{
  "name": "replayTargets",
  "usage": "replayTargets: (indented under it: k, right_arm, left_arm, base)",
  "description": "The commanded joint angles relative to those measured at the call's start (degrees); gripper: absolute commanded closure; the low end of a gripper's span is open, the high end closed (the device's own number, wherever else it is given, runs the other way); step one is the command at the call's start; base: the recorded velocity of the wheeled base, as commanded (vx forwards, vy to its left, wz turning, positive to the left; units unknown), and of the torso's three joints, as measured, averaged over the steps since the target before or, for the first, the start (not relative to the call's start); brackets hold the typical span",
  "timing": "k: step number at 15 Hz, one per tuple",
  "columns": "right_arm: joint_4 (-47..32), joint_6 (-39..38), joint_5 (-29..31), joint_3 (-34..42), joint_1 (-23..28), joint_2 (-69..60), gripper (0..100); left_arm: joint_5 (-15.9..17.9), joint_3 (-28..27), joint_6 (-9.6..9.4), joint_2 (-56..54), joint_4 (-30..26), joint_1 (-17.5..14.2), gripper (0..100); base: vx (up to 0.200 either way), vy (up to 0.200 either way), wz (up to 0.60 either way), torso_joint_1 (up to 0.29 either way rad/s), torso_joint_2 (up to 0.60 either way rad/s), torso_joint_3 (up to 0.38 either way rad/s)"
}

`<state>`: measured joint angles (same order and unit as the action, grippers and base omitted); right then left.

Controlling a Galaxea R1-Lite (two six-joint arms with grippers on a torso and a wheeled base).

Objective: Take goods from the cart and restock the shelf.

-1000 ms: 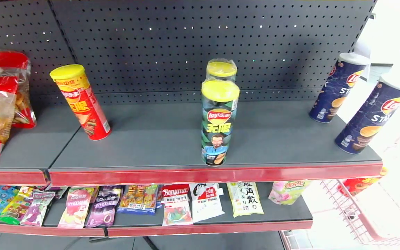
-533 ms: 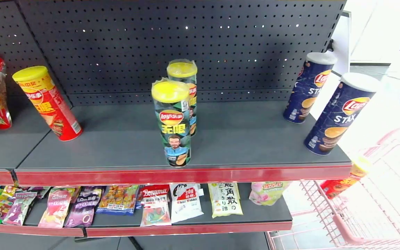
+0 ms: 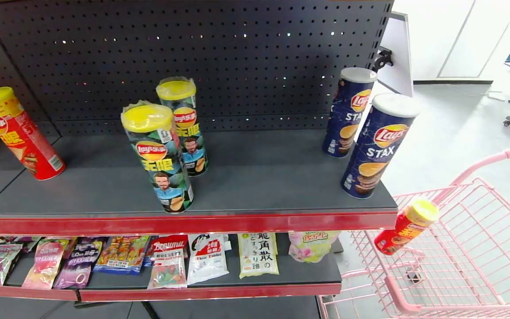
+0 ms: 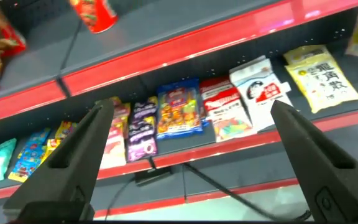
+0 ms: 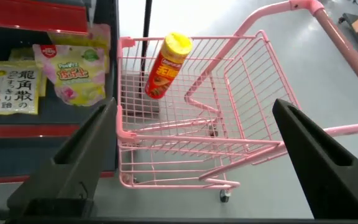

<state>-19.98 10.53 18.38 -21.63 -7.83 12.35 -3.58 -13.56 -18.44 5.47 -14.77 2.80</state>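
Note:
A red chip can with a yellow lid (image 3: 404,227) (image 5: 165,67) lies tilted inside the pink cart (image 3: 481,167) (image 5: 166,182) just right of the shelf's end. On the grey upper shelf (image 3: 255,177) stand two green cans (image 3: 160,157), two blue cans (image 3: 378,145) and one red can (image 3: 16,133) at the far left. My left gripper (image 4: 191,104) is open in front of the lower shelf, with nothing between its fingers. My right gripper (image 5: 194,106) is open above the cart, at a distance from the red can.
Flat snack bags (image 3: 166,261) (image 4: 179,112) line the lower shelf. A pale bag (image 5: 73,71) sits at its right end beside the cart. Bare shelf space lies between the green and blue cans. Open floor spreads right of the cart.
The head camera has swung right: the shelf goods sit farther left in the picture, and more of the cart with its red can has come into view. The goods themselves have not moved.

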Motion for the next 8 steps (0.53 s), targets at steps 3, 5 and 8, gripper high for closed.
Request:
replayTargets:
  k: [3,5,8]
  right_arm:
    - [-0.1,0.0,0.0,0.6,0.0,0.1,0]
    - [-0.1,0.0,0.0,0.8,0.0,0.1,0]
    - [-0.1,0.0,0.0,1.1,0.0,0.1,0]
  left_arm:
    - [0.0,0.7,-1.33,0.2,0.0,0.0,0]
    - [0.0,1.0,-1.33,0.3,0.0,0.0,0]
    - [0.1,1.4,-1.33,0.2,0.1,0.0,0]
  base:
    - [0.000,0.000,0.00,0.000,0.00,0.000]
    - [-0.100,0.000,0.00,0.001,0.00,0.001]
    - [0.000,0.000,0.00,0.000,0.00,0.000]
